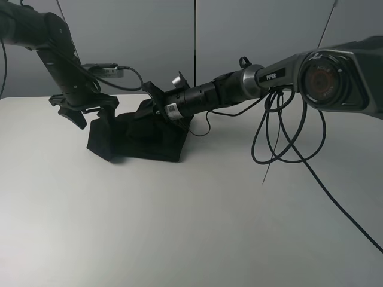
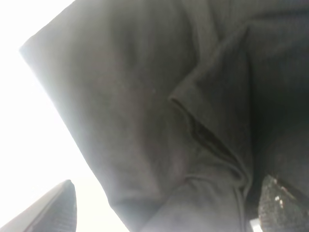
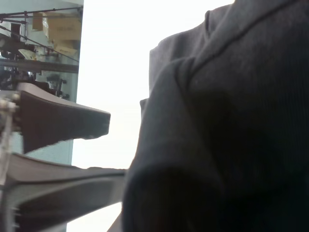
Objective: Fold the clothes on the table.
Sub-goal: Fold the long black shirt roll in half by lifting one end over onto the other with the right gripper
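Garment: the black short-sleeved cotton T-shirt [image 1: 140,139] lies bunched into a compact, partly folded heap toward the far left part of the large plain white flat tabletop [image 1: 197,227]; no print shows on the visible faces.
Garment up close: in the left wrist view the black fabric [image 2: 159,106] shows a hemmed edge and a soft fold; in the right wrist view it [image 3: 227,121] bulges in a rounded roll with a stitched seam.
Left gripper: the left gripper [image 1: 84,110] hangs at the heap's left edge, fingers spread; one ribbed fingertip [image 2: 50,210] sits over bare table just outside the cloth edge, the other over the fabric. Nothing is pinched.
Right gripper: the right gripper [image 1: 157,100] reaches across onto the top rear of the heap. Its two pale fingers [image 3: 63,123] stand apart beside the cloth roll, gripping nothing that I can see.
Handling judgement: light, limp, not fragile; it will sag and drape wherever unsupported, and stacked layers may slide over one another or snag on a fingertip.
Where to take hold: likely best at the hemmed edges or corners, pinching all layers between the fingertips, one grip per side, so the fold lifts evenly.
Risk: catching only the top layer would pull the heap open.
Cables: loose black cables [image 1: 281,137] dangle from the right arm, well apart from the shirt.
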Controlling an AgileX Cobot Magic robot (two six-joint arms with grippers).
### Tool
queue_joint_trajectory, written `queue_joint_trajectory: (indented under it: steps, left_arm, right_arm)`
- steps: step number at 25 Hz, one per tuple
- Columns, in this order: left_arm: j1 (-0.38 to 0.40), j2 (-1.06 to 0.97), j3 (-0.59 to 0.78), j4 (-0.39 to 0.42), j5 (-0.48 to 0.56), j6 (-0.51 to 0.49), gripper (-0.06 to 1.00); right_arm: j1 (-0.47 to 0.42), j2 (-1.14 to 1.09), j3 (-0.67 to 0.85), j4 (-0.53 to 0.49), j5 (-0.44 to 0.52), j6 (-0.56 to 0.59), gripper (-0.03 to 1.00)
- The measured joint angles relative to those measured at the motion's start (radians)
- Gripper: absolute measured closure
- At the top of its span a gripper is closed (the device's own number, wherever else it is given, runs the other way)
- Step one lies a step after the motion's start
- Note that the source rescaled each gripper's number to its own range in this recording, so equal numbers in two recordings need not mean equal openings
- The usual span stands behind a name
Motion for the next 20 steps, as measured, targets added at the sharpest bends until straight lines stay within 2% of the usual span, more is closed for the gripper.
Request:
queue_joint_trajectory:
  steps: [5, 8, 14, 17, 20]
  left_arm:
    - [0.0, -0.05, -0.004, 0.0, 0.007, 0.002, -0.02]
    - [0.008, -0.058, -0.055, -0.004, 0.056, 0.011, -0.02]
    - [0.01, -0.064, -0.197, -0.004, 0.126, 0.021, -0.02]
    - [0.01, -0.063, -0.241, -0.006, 0.142, 0.034, -0.02]
    - [0.01, -0.063, -0.25, -0.007, 0.146, 0.04, -0.02]
  right_arm:
    - [0.0, 0.0, 0.0, -0.002, 0.011, 0.0, 0.87]
    - [0.0, 0.0, 0.0, 0.0, 0.027, 0.0, 0.81]
    - [0.0, 0.0, 0.0, 0.103, 0.059, -0.004, 0.68]
    - [0.0, 0.0, -0.007, 0.128, 0.075, -0.013, 0.52]
    - [0.0, 0.0, -0.03, 0.159, 0.101, -0.031, 0.23]
